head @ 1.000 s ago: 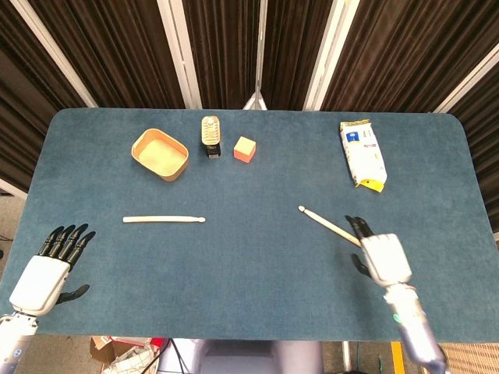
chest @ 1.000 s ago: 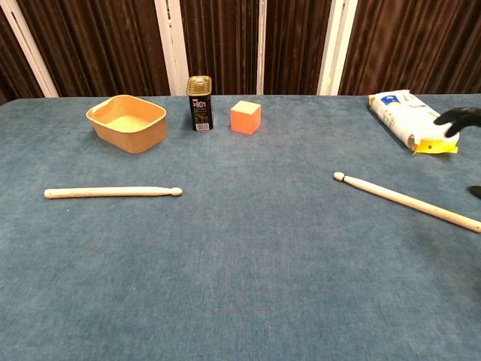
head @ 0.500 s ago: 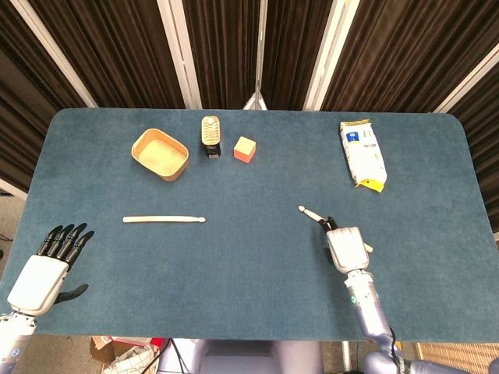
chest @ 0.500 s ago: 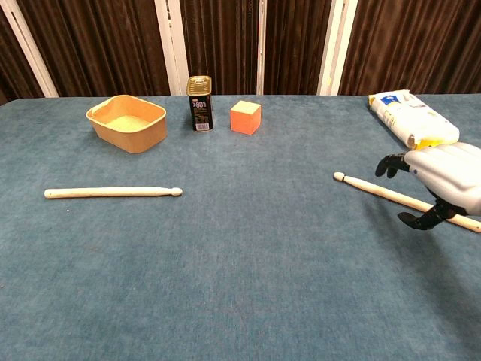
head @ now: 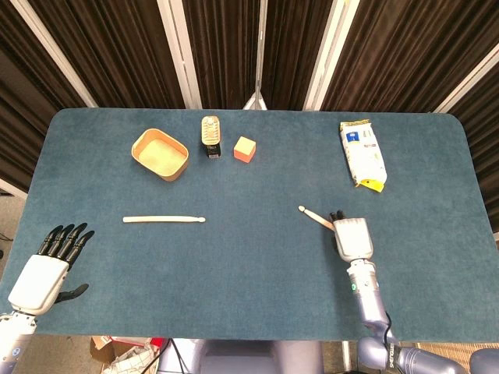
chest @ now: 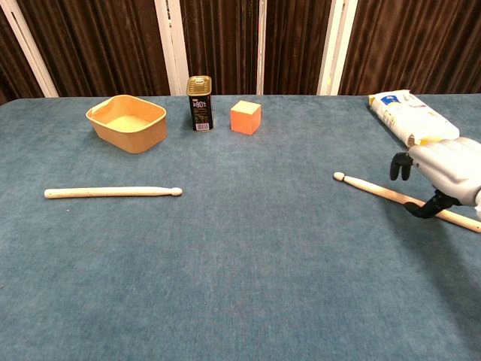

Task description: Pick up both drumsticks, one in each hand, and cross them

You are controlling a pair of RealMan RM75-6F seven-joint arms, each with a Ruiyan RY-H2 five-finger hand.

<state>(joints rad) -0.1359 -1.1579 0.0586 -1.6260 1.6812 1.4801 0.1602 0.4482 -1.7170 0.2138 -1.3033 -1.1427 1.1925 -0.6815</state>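
Right drumstick (chest: 391,195) flat on surface (head: 257,265), long axis diagonal, tip toward centre, directly beneath right hand (chest: 443,173), fingers (chest: 400,165) curled down astride, not closed; left drumstick (head: 164,220) crosswise, far from spread left hand (head: 47,269)

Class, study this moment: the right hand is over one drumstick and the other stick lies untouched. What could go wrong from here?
1. The right hand sits over the right drumstick with fingers not visibly closed; a poor grasp could roll the stick away.
2. Mostly the stick's tip end shows past that hand, so a grip far from the middle may let it tilt.
3. The left hand is well short of the left drumstick, so its reach may be awkward.
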